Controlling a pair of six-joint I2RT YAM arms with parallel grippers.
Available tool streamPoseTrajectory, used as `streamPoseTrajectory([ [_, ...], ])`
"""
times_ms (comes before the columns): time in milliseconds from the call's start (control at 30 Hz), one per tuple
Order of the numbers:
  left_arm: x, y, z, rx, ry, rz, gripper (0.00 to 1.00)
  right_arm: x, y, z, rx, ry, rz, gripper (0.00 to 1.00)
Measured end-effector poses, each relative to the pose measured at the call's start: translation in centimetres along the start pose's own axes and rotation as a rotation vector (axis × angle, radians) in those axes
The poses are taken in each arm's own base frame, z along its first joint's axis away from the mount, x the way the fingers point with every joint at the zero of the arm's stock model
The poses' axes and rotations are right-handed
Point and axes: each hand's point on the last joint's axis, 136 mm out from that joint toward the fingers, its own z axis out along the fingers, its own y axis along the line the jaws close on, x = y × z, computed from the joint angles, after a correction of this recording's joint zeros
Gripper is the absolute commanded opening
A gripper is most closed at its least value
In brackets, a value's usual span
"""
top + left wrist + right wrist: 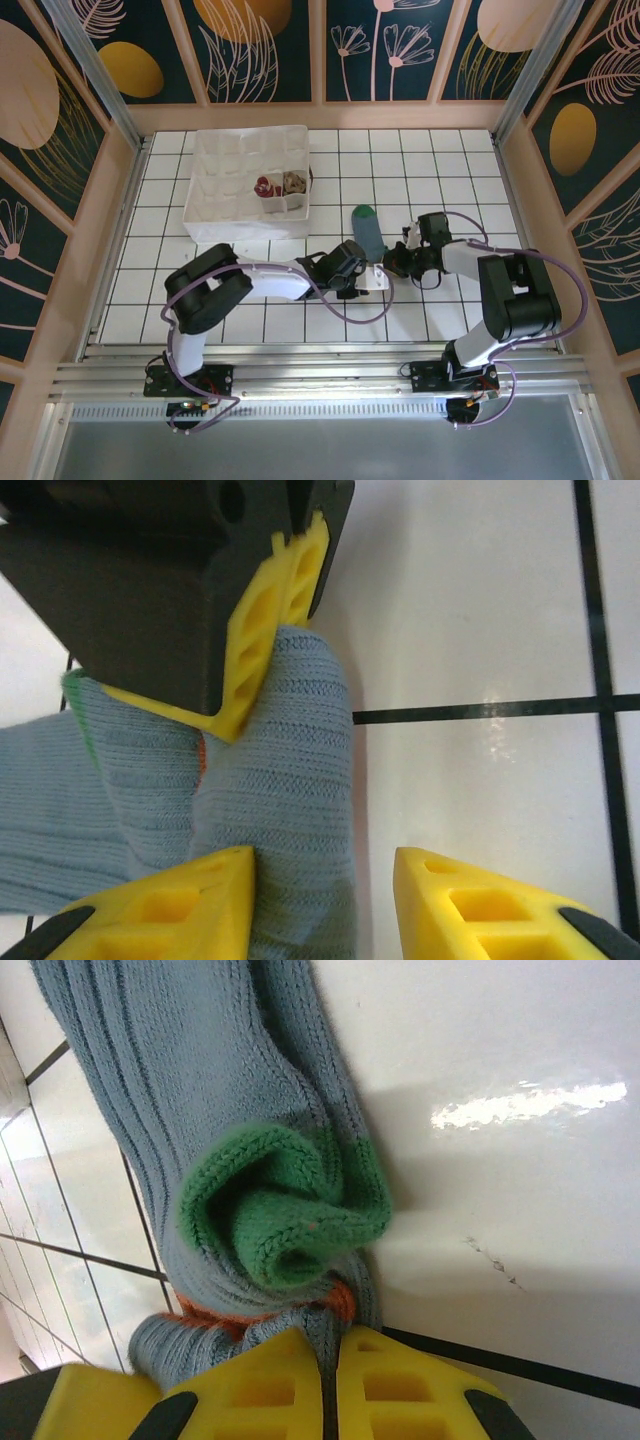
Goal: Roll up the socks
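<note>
White tiled table (140,300) with black grid lines, inside a wood frame with dark floral panels. Both arm bases sit at the near edge, and the arms reach in to meet at table centre.

Left gripper (376,280): in its wrist view (325,905) the jaws are spread. One yellow finger (190,900) touches the sock fabric, the other has bare tile beside it. Not clamped on anything.

Right gripper (396,262): in its wrist view (325,1385) the yellow fingers are pressed together, pinching a fold of knit at the sock's near end. The left wrist view shows the same grip from the other side (262,640).

Blue-grey sock (368,235) lies flat on the tiles just beyond the two grippers, running away from them, green toe (363,212) at the far end. Close up (200,1070) it is ribbed knit, with a curled green patch (280,1210) and an orange band (250,1318) bunched just above the right fingers. In the left wrist view the sock (290,780) is folded over near the pinch.

Far left is a white divided box (240,228). A red-and-beige rolled sock (265,186) and a tan-brown rolled sock (293,183) sit in adjacent compartments near its right side, well apart from the grippers.
</note>
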Motion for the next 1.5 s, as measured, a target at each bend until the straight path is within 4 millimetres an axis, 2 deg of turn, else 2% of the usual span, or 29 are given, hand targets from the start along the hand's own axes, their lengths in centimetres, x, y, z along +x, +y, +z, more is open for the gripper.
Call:
streamPoseTrajectory([
  [100, 0.0, 0.4, 1.0, -0.013, 0.013, 0.004, 0.36, 0.0, 0.0, 0.1, 0.001, 0.009, 0.000, 0.05],
  [233, -0.2, 1.0, 1.3, -0.027, 0.018, -0.001, 0.13, 0.0, 0.1, 0.1, 0.000, 0.013, -0.016, 0.08],
  [300, -0.2, 1.0, 1.3, -0.024, 0.024, -0.007, 0.01, 0.0, 0.1, 0.1, -0.003, 0.014, -0.020, 0.13],
  [433, -0.3, 1.0, 1.2, -0.008, 0.034, -0.020, 0.00, 0.0, 0.2, 0.0, -0.005, 0.011, -0.048, 0.34],
  [600, -1.0, 0.4, 1.0, 0.121, 0.019, -0.124, 0.00, 0.6, 0.3, -1.1, 0.001, -0.020, -0.084, 0.44],
  [833, -2.0, 0.0, 0.6, 0.407, -0.019, -0.370, 0.00, 1.2, 0.8, -2.8, -0.006, -0.077, -0.105, 0.46],
  [1000, -2.1, 0.2, 0.7, 0.577, -0.010, -0.519, 0.00, 1.6, 0.6, -2.7, -0.014, -0.080, -0.092, 0.46],
  [1500, -1.7, 0.4, 1.0, 0.875, 0.000, -0.885, 0.00, 1.6, 0.7, -2.6, -0.035, -0.099, -0.110, 0.48],
])
